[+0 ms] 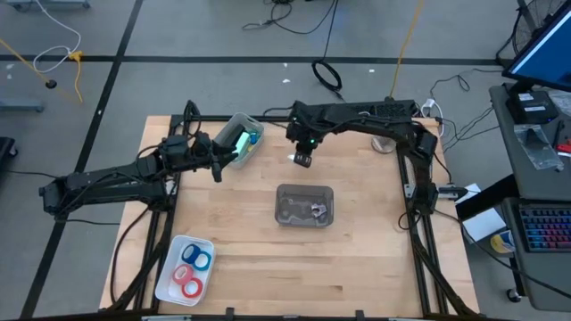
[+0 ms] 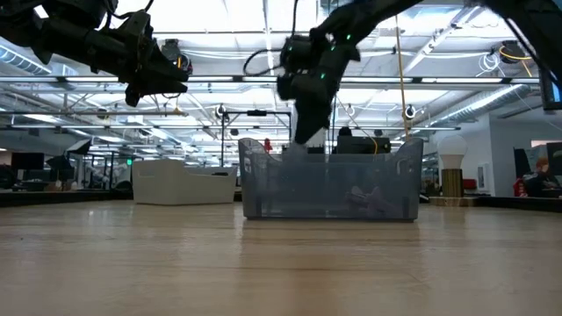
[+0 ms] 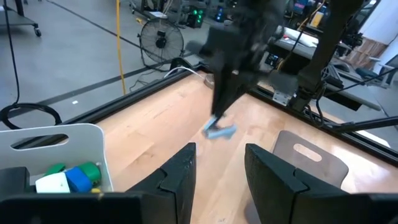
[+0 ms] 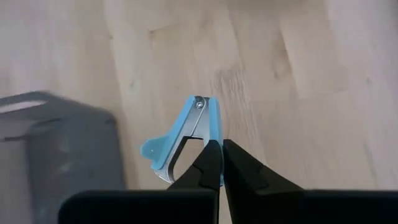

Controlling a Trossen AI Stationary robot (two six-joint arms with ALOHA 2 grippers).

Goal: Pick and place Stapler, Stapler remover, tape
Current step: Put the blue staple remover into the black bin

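- Light blue stapler remover (image 4: 186,138) is held above the wooden table (image 1: 250,259), far of centre, just beyond the grey bin (image 1: 305,205); also seen in the left wrist view (image 3: 219,131) and as a small pale spot from above (image 1: 294,158).
- Right gripper (image 4: 221,163) is right over it, fingers pressed together, tips at the remover's metal jaw end; the remover is pinched between them.
- From above the right gripper (image 1: 303,159) hangs at the table's far middle, arm reaching in from the far right.
- Low view: right gripper (image 2: 307,132) is behind the grey bin (image 2: 327,180), pointing down.
- Grey bin sits at table centre; small dark and metallic item inside, too unclear to name.
- Tape rolls: red tape roll (image 1: 188,285) and blue tape roll (image 1: 198,259) in a white tray (image 1: 169,276) at the near left corner; a third reddish ring between them.
- Left gripper (image 1: 217,168) hovers at the far left beside a white basket (image 1: 234,134), fingers partly apart, nothing between them.
- Left wrist view: left gripper (image 3: 219,180) with a clear gap, white basket (image 3: 74,140) holding green, blue and white blocks (image 3: 78,176).
- Stapler not identifiable.
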